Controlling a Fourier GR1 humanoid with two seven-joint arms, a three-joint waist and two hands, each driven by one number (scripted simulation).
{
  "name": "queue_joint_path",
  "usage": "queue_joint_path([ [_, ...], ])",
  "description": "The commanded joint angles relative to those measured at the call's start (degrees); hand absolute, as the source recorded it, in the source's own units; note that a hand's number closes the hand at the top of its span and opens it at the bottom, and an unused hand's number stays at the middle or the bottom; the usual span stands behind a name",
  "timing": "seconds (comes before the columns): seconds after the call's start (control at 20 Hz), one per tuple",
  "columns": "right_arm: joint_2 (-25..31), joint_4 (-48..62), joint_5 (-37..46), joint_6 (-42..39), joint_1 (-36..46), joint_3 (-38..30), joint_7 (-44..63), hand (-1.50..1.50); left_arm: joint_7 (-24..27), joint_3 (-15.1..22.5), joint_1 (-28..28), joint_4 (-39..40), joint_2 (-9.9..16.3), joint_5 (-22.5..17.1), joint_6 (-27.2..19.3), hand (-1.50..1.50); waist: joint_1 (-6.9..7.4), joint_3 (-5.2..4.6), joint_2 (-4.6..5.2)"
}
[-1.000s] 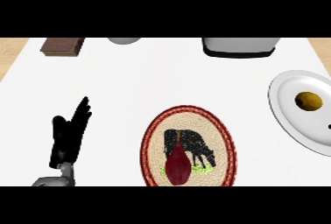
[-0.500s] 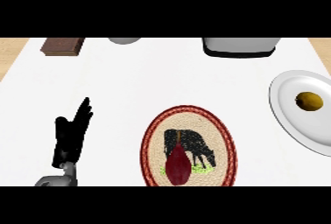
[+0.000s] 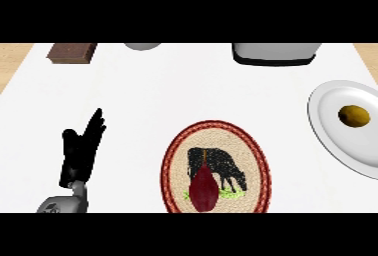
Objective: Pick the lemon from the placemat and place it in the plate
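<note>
White counter top [image 3: 170, 90] in view, wood showing at its far corners. An oval woven placemat with a red border and black cow picture [image 3: 216, 167] lies near the front, a round white plate [image 3: 332, 135] at right. Along the far edge: brown block [image 3: 72, 52], grey round object [image 3: 142, 46], grey-and-black appliance base [image 3: 277, 53].

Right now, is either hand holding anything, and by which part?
Nothing is held. The left hand rests open, fingers up; the lemon lies in the plate.
</note>
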State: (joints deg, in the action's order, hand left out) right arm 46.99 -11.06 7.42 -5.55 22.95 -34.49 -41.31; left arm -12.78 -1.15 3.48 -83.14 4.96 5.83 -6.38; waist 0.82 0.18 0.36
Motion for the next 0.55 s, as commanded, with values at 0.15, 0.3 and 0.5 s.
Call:
queue_joint_path([
  [0.15, 2.07, 2.38, -1.41, 2.69, -0.89, -1.47, 0.2, -1.5, -0.67, -0.23, -0.58, -1.48, 0.41, -0.22, 0.52, 0.0, 0.48, 0.11, 0.15],
  [0.3, 0.99, 2.77, -0.73, 3.52, -3.15, -0.69, -1.67, -1.5, -0.05, 1.09, -1.65, -1.42, -0.67, 0.62, 0.14, 0.0, 0.39, 0.12, 0.14],
  [0.5, 3.49, 2.65, -0.94, 3.26, -2.67, -0.74, 0.15, -1.5, 1.48, 0.17, -1.03, 0.16, -0.26, 0.03, 0.69, 0.0, 0.31, 0.1, 0.15],
])
